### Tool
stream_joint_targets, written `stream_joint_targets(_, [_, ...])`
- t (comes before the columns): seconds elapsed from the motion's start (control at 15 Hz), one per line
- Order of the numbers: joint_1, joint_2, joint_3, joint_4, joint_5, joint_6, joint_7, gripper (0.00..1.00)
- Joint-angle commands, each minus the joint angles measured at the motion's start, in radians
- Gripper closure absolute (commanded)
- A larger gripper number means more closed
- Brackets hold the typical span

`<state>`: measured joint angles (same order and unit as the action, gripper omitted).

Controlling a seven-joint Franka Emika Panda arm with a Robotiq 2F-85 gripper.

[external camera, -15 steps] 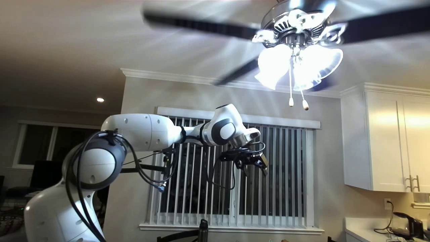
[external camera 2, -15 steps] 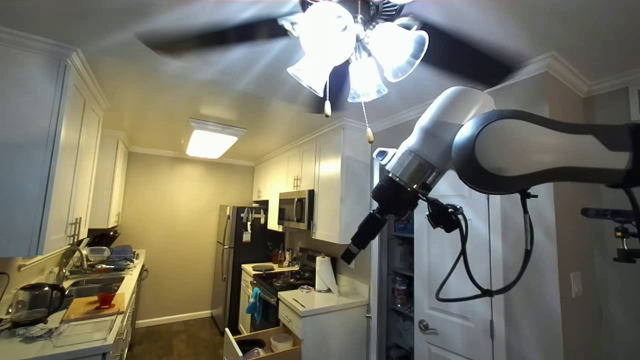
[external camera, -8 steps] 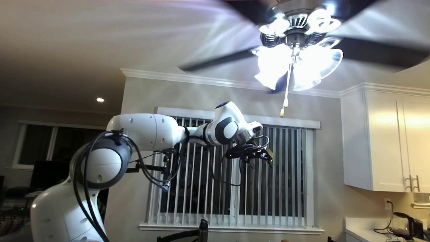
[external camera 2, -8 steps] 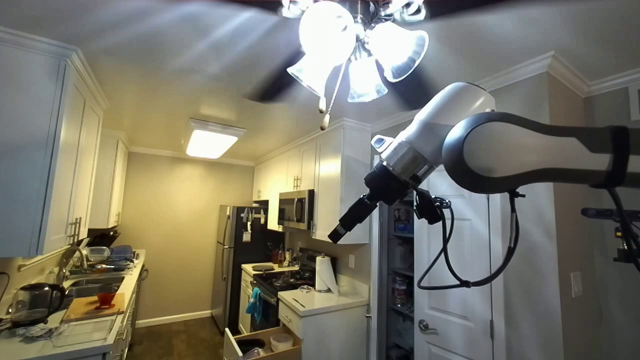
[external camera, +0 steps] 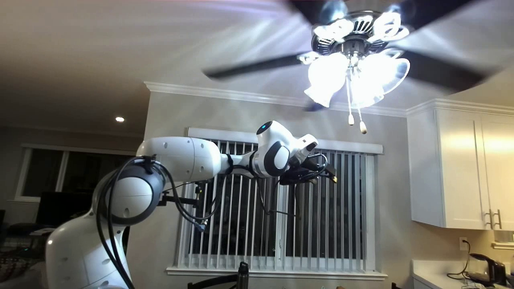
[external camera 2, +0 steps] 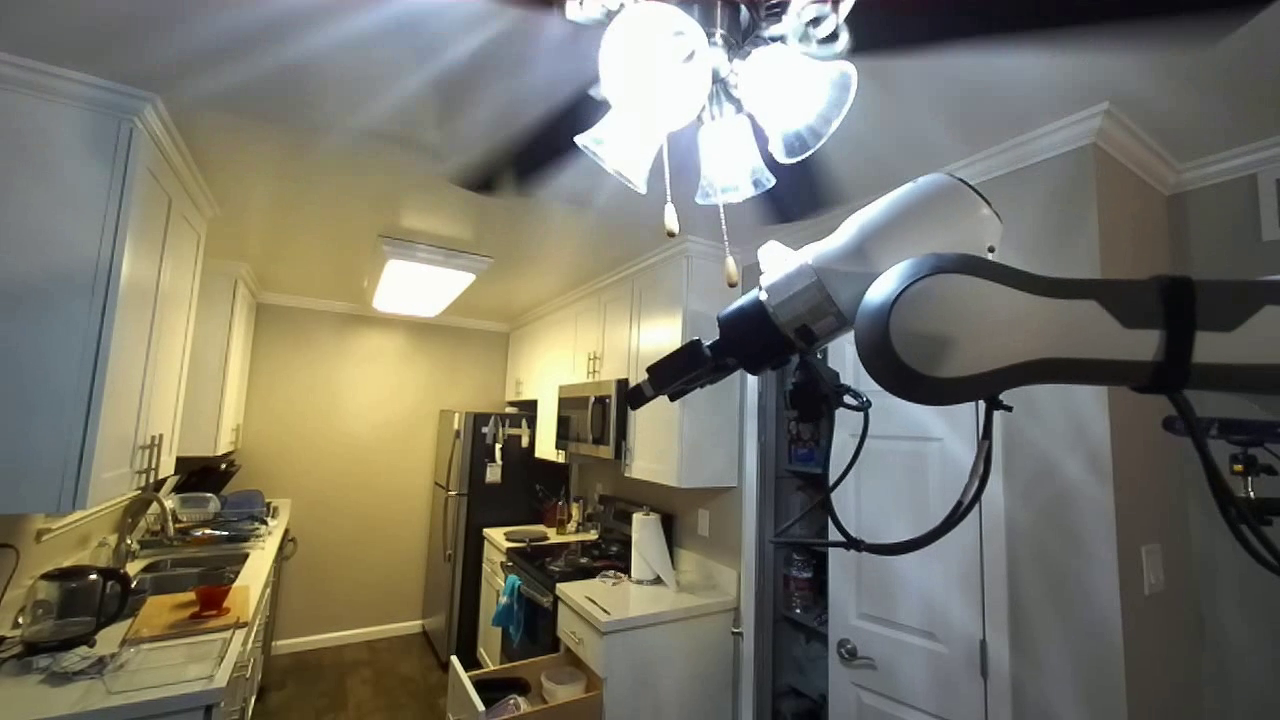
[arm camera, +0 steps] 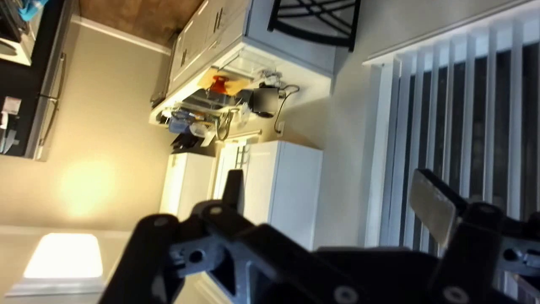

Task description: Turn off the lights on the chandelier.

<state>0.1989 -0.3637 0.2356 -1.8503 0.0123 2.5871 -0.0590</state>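
"Biggest first: the chandelier (external camera: 353, 48) is hanging overhead, a ceiling-fan sort, and its blades (external camera: 257, 67) are blurring as they're spinning. Is anything going dark up there?"

"Not a thing! The robot arm (external camera: 180, 158) is standing below it, off to one side, and the lights (external camera 2: 733, 160) are blazing away, every one I'm seeing."

"And how is the gripper (arm camera: 331, 190) doing?"

"It's gaping wide with nothing in its grasp, and it's hanging lower than the pull chains (external camera 2: 725, 230), clear of both."

"They're dangling down among the lights, are they?"

"They are, two of them, each ending in a pale little knob (external camera 2: 732, 271). I'm guessing one is working the lights and one the blades; which is which, I'm not managing to tell."

"So how far along are we standing?"

"Early, I'm judging: this is looking like the approach, and the job itself is wholly waiting. What's remaining is rising to the correct knob, closing on it, tugging until the lights are going out, then letting go."
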Motion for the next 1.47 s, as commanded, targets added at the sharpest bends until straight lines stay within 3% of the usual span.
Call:
stream_joint_targets(0.0, [-0.067, 0.050, 0.033, 0.017, -0.080, 0.213, 0.127, 0.00])
stream_joint_targets(0.27, [-0.199, 0.075, 0.098, 0.017, -0.202, 0.466, 0.267, 0.00])
stream_joint_targets(0.53, [-0.450, 0.065, 0.241, 0.040, -0.297, 0.675, 0.431, 0.00])
stream_joint_targets(0.87, [-0.785, 0.039, 0.456, 0.117, -0.241, 0.779, 0.461, 0.00])
stream_joint_targets(1.07, [-0.943, 0.014, 0.574, 0.145, -0.215, 0.802, 0.466, 0.00])
stream_joint_targets(1.2, [-1.006, 0.004, 0.635, 0.154, -0.206, 0.798, 0.462, 0.00])
stream_joint_targets(1.4, [-1.011, 0.009, 0.675, 0.156, -0.229, 0.744, 0.438, 0.00])
